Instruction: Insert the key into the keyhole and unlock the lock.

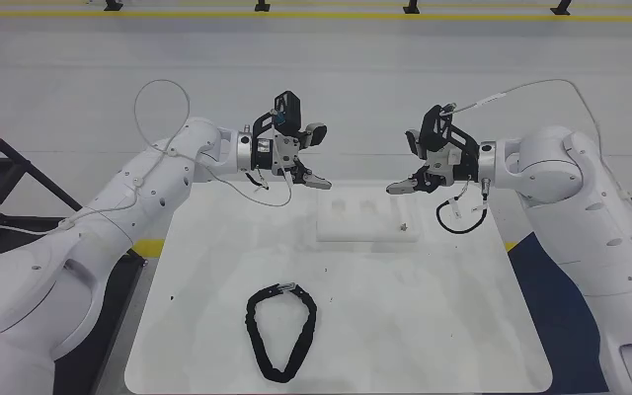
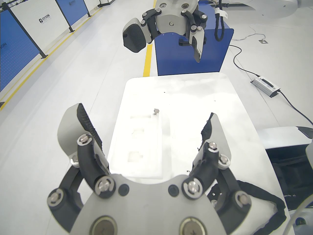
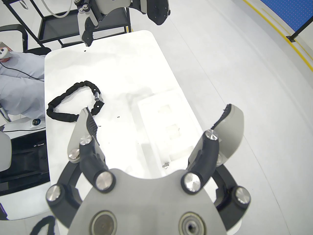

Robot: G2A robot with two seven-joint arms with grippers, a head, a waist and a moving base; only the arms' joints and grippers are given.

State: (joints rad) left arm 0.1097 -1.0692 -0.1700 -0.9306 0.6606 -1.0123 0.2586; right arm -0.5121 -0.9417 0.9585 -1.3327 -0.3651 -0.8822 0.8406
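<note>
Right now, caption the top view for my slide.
Open left gripper and right gripper hover at the table's far edge; key on white tray, chain lock nearer.

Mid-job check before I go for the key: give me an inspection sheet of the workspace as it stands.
Surface: white table with rounded corners.
Job's things: small metal key on the white foam tray, at the end nearer the right arm; black fabric-sleeved chain lock lying in a loop nearer the robot, apart from the tray.
Clutter: a few dark specks on the table.
Grippers: left gripper and right gripper both open and empty, above the table's far edge, facing each other.
Cables: black cable loop at the right wrist; white cable over the left arm; black floor cable with grey power adapter.
Surroundings: blue partition panels, yellow floor line, black rack.
</note>
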